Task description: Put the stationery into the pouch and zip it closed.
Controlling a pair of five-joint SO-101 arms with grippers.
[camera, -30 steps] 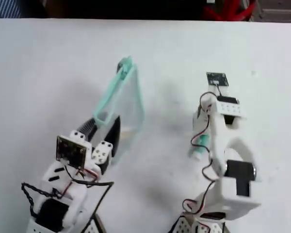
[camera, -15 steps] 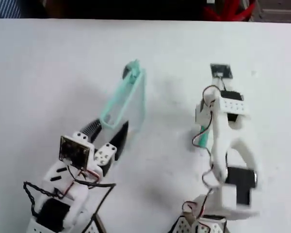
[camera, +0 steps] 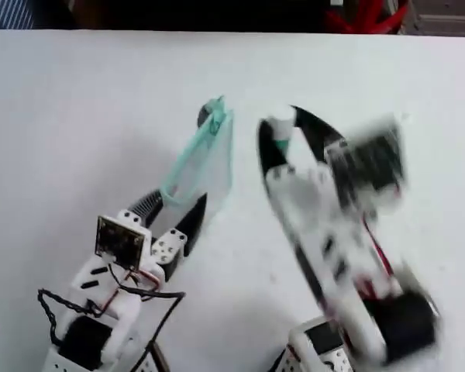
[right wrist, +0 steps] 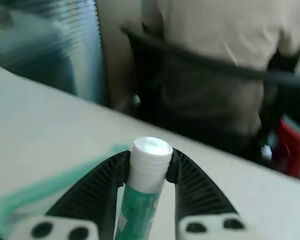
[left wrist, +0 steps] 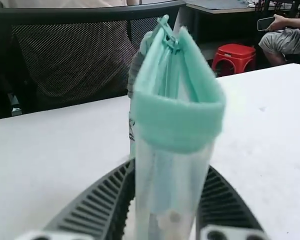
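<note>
A clear pouch [camera: 207, 155] with a teal zip edge stands on its side on the white table. My left gripper [camera: 176, 211] is shut on its near end. In the left wrist view the pouch [left wrist: 172, 130] rises between the dark fingers [left wrist: 102, 210], with its mouth gaping a little at the top. To its right, my right gripper [camera: 284, 133] is shut on a glue stick [camera: 278, 129] with a white cap and green body. In the right wrist view the glue stick [right wrist: 145, 185] stands upright between the fingers [right wrist: 97, 187], with the pouch's teal edge [right wrist: 35, 195] to its left.
The white table [camera: 77, 101] lies bare to the left and at the back. A dark mesh chair [left wrist: 70, 55] and a red stool [left wrist: 235, 55] stand past the far edge. The right arm's body [camera: 349, 248] lies diagonally over the right half.
The right arm has swung up and left toward the pouch, carrying the glue stick. The left gripper shifted the pouch slightly to the right, then held still.
</note>
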